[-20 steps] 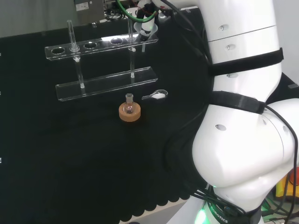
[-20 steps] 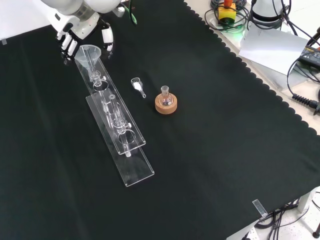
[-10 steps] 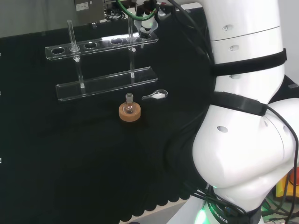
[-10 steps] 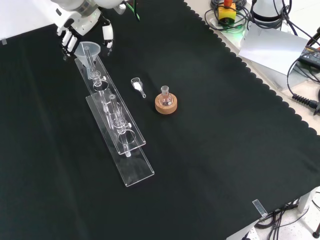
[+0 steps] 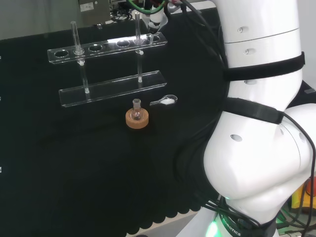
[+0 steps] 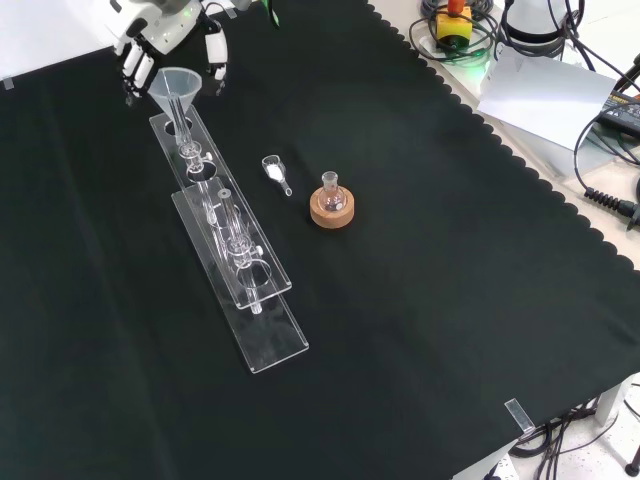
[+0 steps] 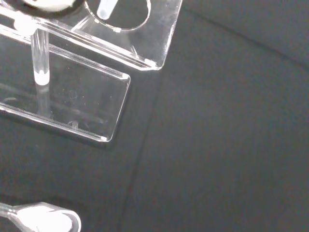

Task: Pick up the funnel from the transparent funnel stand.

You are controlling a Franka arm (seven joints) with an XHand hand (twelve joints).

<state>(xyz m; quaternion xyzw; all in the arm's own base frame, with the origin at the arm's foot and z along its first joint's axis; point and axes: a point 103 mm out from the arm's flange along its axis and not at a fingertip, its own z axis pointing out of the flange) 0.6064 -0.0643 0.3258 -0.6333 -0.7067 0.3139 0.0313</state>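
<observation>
Hand: my hand (image 6: 165, 40) sits at the top left of the front view, fingers curled round the funnel (image 6: 176, 85) w/ its rim between them; pinching it.
Funnel: clear cone, wide mouth up, stem pointing down over the end hole of the funnel stand (image 6: 225, 235). Can't tell if the stem tip is still inside the hole. In the wrist view a pale stem (image 7: 106, 8) shows in the round hole at the stand's end.
Stand: transparent, two tiers, upper plate w/ holes on thin posts over a base plate; runs diagonally in the front view, on the counter (image 6: 420, 330) w/ black cloth.
Scoop: small clear scoop (image 6: 273, 170) w/ white powder, just beside the stand, front view right of it.
Flask: small round flask (image 6: 330, 196) upright on a cork ring (image 6: 331, 211), near the scoop, apart from the stand.
Head view: stand (image 5: 111, 86) far left of my white links, flask (image 5: 137, 112) in front of it.
</observation>
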